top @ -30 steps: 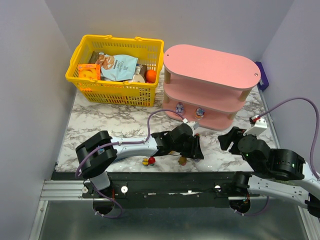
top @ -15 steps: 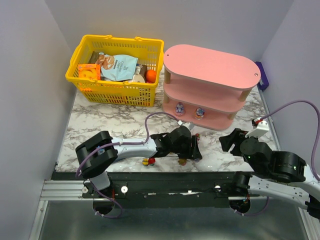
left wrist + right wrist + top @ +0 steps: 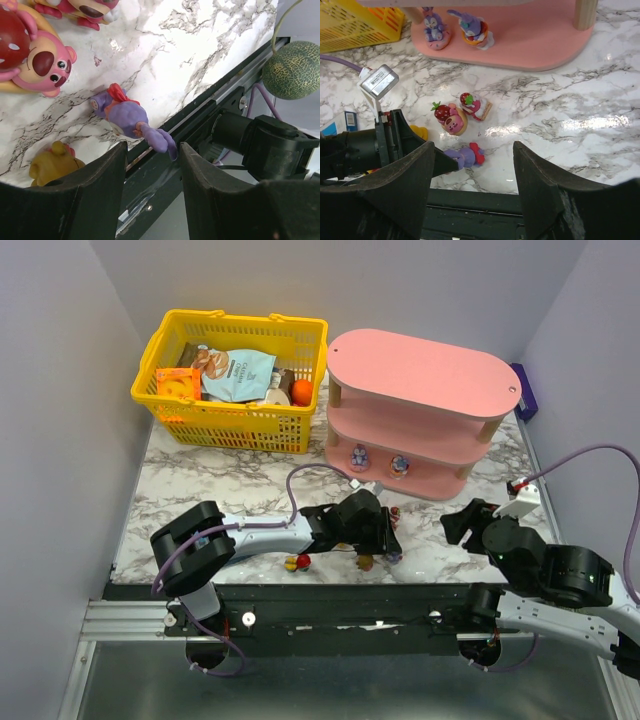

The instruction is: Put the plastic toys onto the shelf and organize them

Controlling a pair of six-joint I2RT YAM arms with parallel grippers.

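A purple toy with a red bow (image 3: 127, 115) lies on its side at the table's near edge. Its long ears reach between the fingers of my open left gripper (image 3: 152, 150), which is low over it (image 3: 388, 543). It also shows in the right wrist view (image 3: 466, 155). A pink bear toy (image 3: 42, 62) (image 3: 451, 121) and a strawberry cake toy (image 3: 476, 105) lie just beyond it, a yellow toy (image 3: 55, 162) beside it. Two purple bunny toys (image 3: 434, 27) (image 3: 472, 25) stand on the lowest tier of the pink shelf (image 3: 420, 370). My right gripper (image 3: 474, 147) is open and empty, to the right (image 3: 462, 525).
A yellow basket (image 3: 150, 390) of snack packets stands left of the shelf. A red and yellow toy (image 3: 297, 562) lies by the left forearm. A dark blue box (image 3: 527, 390) sits behind the shelf's right end. The black rail (image 3: 330, 605) runs along the near edge.
My left gripper has dropped slightly and moved a little to the left, over the purple toy. My right gripper has barely moved. The toys have not moved.
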